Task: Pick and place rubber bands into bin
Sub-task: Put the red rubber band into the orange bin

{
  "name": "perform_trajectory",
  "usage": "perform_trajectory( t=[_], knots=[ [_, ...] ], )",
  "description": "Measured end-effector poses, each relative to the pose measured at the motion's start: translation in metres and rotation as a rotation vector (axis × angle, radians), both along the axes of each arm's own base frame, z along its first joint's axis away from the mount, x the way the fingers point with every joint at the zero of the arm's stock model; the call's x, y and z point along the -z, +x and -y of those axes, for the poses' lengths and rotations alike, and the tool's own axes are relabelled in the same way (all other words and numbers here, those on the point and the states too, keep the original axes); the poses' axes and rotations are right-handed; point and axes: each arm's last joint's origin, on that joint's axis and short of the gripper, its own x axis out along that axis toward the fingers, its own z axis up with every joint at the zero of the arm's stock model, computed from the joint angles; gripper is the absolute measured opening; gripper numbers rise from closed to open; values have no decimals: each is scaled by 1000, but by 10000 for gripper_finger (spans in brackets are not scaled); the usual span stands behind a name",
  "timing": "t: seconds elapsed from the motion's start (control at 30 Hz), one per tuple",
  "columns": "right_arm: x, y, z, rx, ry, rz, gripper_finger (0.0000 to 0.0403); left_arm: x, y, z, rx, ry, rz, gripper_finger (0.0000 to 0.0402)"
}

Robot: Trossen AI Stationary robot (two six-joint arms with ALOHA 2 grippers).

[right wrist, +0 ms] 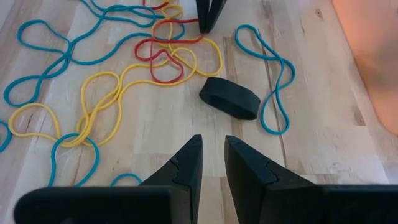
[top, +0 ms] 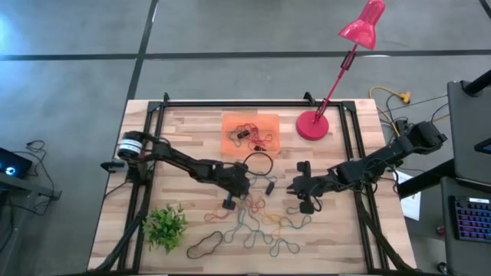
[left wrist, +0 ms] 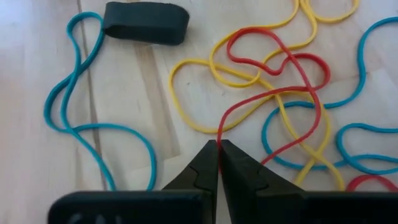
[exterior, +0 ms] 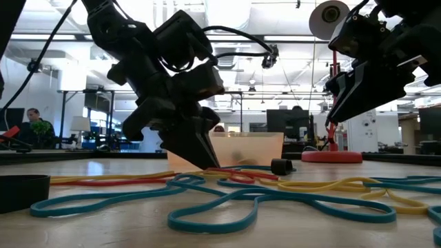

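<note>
High view: bin (top: 270, 119) near far edge of surface (top: 184, 126) holds few rubber bands (top: 253, 218), most loose mid-surface; left hand (left wrist: 218, 149) pinching red band (left wrist: 273, 93); right hand (right wrist: 212, 149) slightly spread, empty.

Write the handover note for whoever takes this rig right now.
Left gripper: shut on the red rubber band, tips down on the table amid the loose pile.
Right gripper: slightly open, empty, hovering near the short black band.
Bin: at the far side of the table, already holding a few bands.
Left to do: lift the red band to the bin, then clear the remaining blue, yellow and red loops.
</note>
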Motion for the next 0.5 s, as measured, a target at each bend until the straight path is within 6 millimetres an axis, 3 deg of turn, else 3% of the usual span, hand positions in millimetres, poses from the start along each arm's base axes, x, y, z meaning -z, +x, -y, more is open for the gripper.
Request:
perform_trajectory(
  t=[0.5],
  knots=[
    [0,0,0,0,-1,-2,56,-43,-8,-2,-21,14,104,0]
  ],
)
